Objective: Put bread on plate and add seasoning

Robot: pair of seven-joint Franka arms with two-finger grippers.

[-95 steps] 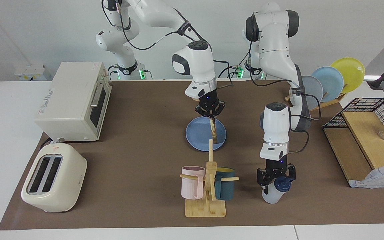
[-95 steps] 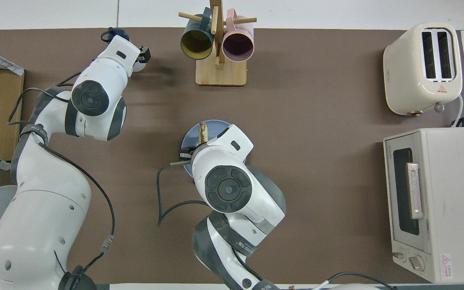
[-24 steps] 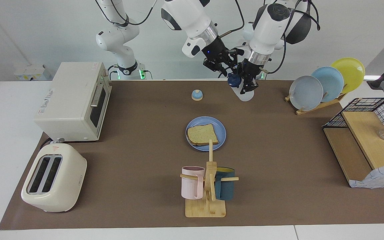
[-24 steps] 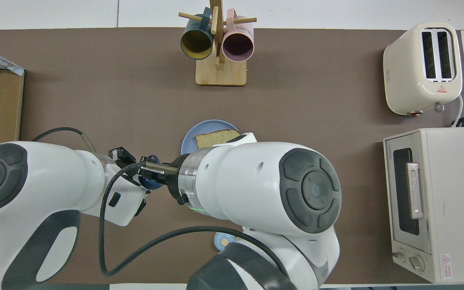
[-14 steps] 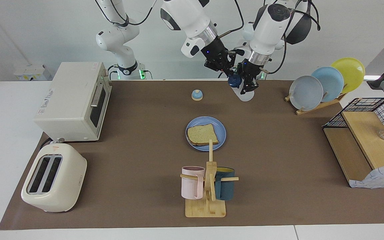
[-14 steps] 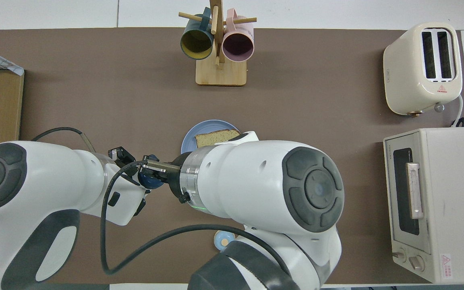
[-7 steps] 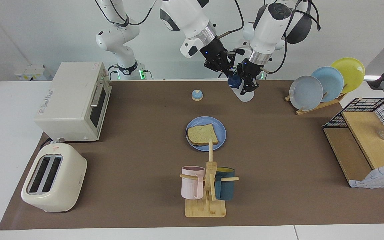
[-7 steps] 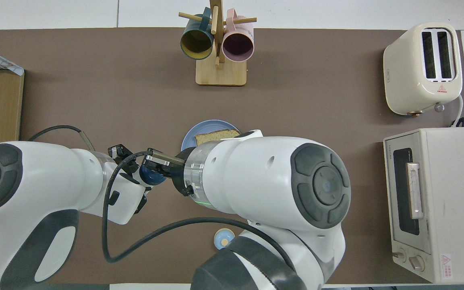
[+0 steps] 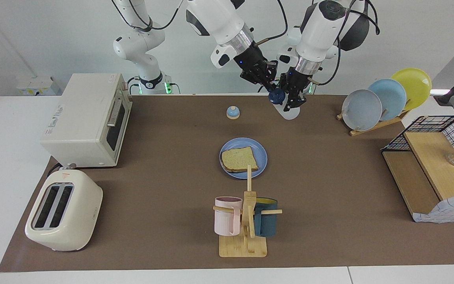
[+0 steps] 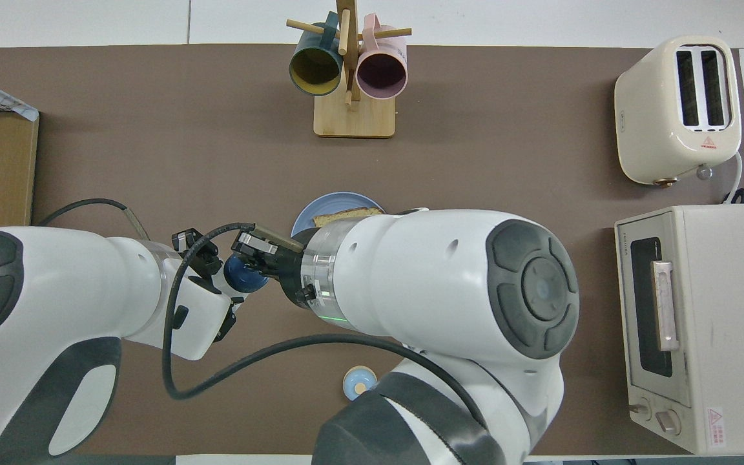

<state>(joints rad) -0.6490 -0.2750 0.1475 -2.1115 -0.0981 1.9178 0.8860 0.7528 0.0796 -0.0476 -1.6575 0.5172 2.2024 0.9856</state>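
The bread (image 9: 239, 159) lies flat on the blue plate (image 9: 261, 154) at the middle of the mat; both also show in the overhead view, the bread (image 10: 340, 217) and the plate (image 10: 304, 223) partly under my right arm. My left gripper (image 9: 293, 98) is shut on the seasoning bottle (image 9: 290, 112) and holds it tilted in the air over the mat's edge by the robots. My right gripper (image 9: 271, 86) is at the bottle's navy cap (image 9: 277, 96). The cap (image 10: 243, 274) also shows in the overhead view between the two grippers.
A little blue dome (image 9: 233, 112) sits nearer to the robots than the plate. The mug tree (image 9: 246, 221) stands farther out. The toaster (image 9: 63, 209) and oven (image 9: 87, 118) are at the right arm's end. The plate rack (image 9: 384, 98) and wooden shelf (image 9: 428, 165) are at the left arm's end.
The bread went from my right gripper onto the plate, and my left gripper lifted the bottle from beside the mug tree. In the last second my right gripper closed in on the cap.
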